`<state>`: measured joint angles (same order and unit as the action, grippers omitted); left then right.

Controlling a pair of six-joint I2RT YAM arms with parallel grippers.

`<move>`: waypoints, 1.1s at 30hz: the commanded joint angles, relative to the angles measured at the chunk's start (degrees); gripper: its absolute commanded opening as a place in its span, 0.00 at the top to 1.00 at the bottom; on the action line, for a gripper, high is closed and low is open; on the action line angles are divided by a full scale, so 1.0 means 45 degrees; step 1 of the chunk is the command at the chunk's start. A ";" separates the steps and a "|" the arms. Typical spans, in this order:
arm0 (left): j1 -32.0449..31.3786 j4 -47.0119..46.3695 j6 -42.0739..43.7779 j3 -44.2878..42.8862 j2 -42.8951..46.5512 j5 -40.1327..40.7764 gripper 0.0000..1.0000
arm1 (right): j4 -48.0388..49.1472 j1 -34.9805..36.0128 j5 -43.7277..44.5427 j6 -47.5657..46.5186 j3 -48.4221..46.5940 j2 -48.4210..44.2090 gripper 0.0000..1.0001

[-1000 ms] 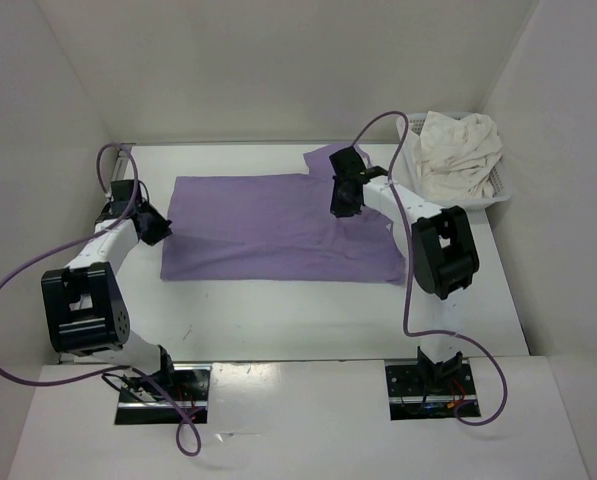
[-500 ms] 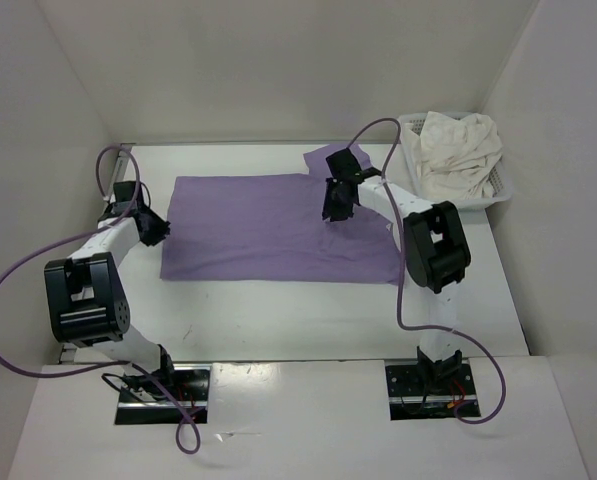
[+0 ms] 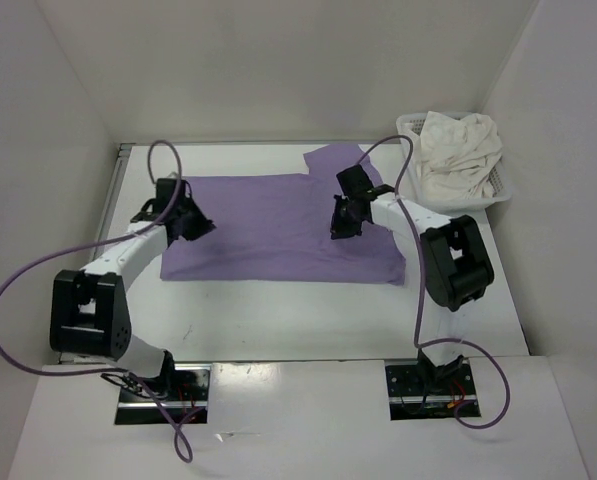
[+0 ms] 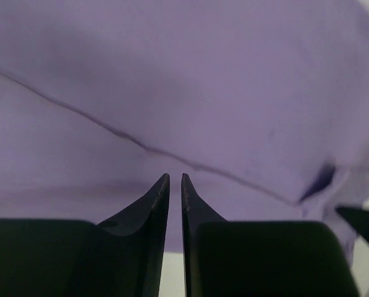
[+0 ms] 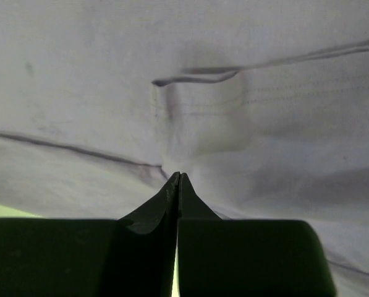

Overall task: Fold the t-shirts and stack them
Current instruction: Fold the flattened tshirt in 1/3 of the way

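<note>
Seeing left gripper (image 4: 175, 179) over the left edge of the lavender shirt (image 3: 268, 225), fingers nearly closed, showing a thin slit; hard telling if pinching cloth. Finding that shirt spread flat on the table (image 3: 278, 300). Reading right gripper (image 5: 178, 177) as shut and empty above a puckered crease at its right side. Noting cream shirt (image 3: 460, 148) in the basket (image 3: 500, 188). Risking a lopsided pull: left slipping free, right dragging and skewing the fold.
</note>
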<state>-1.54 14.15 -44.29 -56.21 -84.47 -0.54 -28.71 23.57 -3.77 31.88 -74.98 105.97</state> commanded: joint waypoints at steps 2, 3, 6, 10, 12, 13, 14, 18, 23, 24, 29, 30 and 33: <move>-0.1082 -0.0704 -0.0841 0.0674 -0.0994 -0.1326 0.81 | 0.0970 -0.0082 -0.0041 -0.0131 -0.0679 0.0706 1.00; -0.1083 -0.0704 -0.0841 0.0674 -0.0995 -0.1442 0.82 | 0.0970 -0.0082 0.0133 -0.0266 -0.0971 0.0979 1.00; -0.1083 -0.0840 -0.0724 0.0558 -0.1521 -0.1444 0.82 | 0.0970 -0.0082 -0.0001 -0.0268 -0.2104 0.2228 1.00; -0.0537 -0.0704 -0.0840 0.1140 -0.1659 -0.1656 0.82 | 0.0833 0.0053 -0.0860 -0.0015 -0.3006 0.3228 1.00; 0.0553 -0.0916 -0.0841 0.1919 -0.1659 -0.2028 0.82 | 0.0970 0.0055 -0.1132 0.0102 -0.3006 0.3228 1.00; 0.1234 -0.0918 -0.0667 0.1924 -0.1543 -0.2029 0.82 | 0.0970 0.0055 -0.1289 0.0103 -0.3006 0.3112 1.00; 0.1531 -0.0551 -0.0317 0.2059 -0.1542 -0.2029 0.82 | 0.0854 0.0055 -0.1291 0.0103 -0.3180 0.2956 1.00; 0.2139 -0.0137 0.0136 0.1632 -0.0240 -0.2011 0.79 | 0.0560 0.0055 -0.1623 0.0219 -0.3358 0.1591 0.90; 0.0990 0.0369 0.0273 0.0732 0.0645 -0.1873 0.79 | 0.0948 0.0055 -0.2109 0.0512 -0.1858 -0.0285 0.70; 0.0330 0.0371 0.0273 0.0616 0.0645 -0.2028 0.81 | 0.1085 0.0055 -0.2266 0.0630 -0.0983 -0.0501 0.76; -0.1781 -0.0543 -0.0798 0.1745 -0.0115 -0.2458 0.91 | 0.1634 0.0405 -0.2132 0.0787 0.1676 -0.1186 1.00; -0.1786 -0.0547 -0.0802 0.1748 -0.0329 -0.2575 0.93 | 0.1634 0.0522 -0.2131 0.0787 0.1894 -0.1186 1.00; -0.2741 -0.1073 -0.1406 0.1865 -0.0623 -0.2460 0.98 | 0.2082 0.0639 -0.2131 0.0787 0.2403 -0.1186 1.00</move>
<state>-11.35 12.14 -47.20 -48.99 -85.56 -10.79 -21.82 25.19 -13.13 35.09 -66.41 100.44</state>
